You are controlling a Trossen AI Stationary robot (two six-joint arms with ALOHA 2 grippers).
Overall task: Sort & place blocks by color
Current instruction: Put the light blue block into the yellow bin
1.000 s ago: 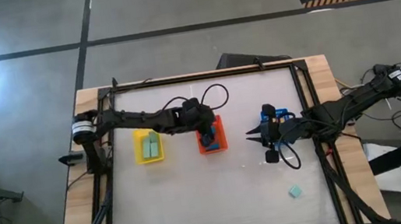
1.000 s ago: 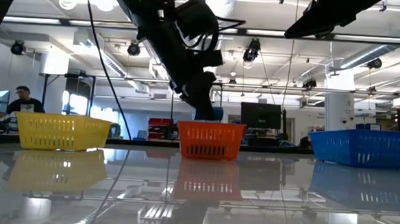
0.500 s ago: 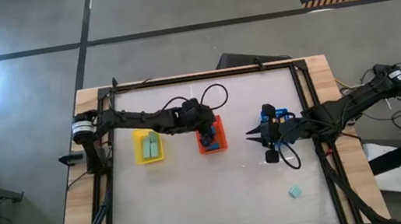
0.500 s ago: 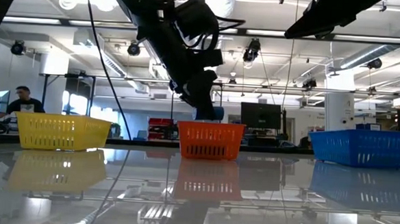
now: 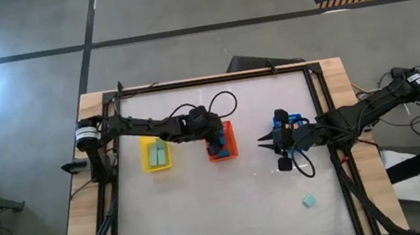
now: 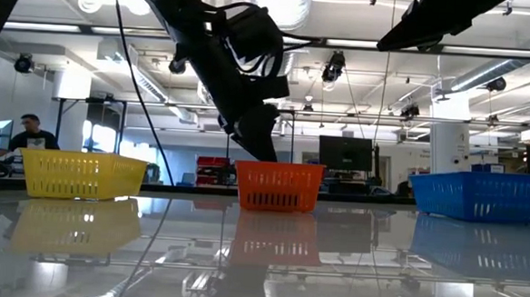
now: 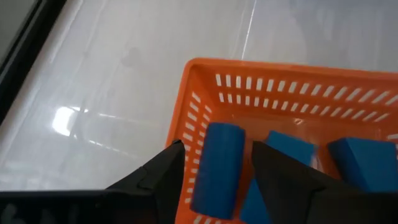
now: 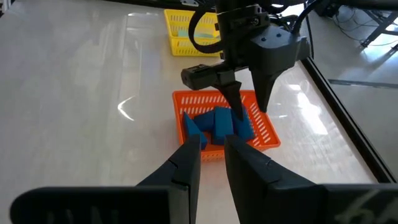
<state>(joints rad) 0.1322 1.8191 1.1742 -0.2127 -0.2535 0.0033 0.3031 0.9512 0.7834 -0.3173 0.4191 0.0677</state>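
Released since the earlier frame, a medium-blue solid bar [image 7: 216, 167] lies in the orange slotted plastic basket [image 7: 198, 99]; left end effector [image 7: 214, 180] spread. Next, the pale-teal block [image 5: 309, 201] needs fetching.

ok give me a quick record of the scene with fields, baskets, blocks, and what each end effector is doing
left end effector: open, over the orange basket
right end effector: shut, holding nothing, between the orange and blue baskets
orange basket: holds several blue blocks
yellow basket: holds pale teal blocks
blue basket: contents cannot be seen
loose teal block: on the table, near the right arm's side
sorting check: blue blocks sit in the orange basket, not the blue one
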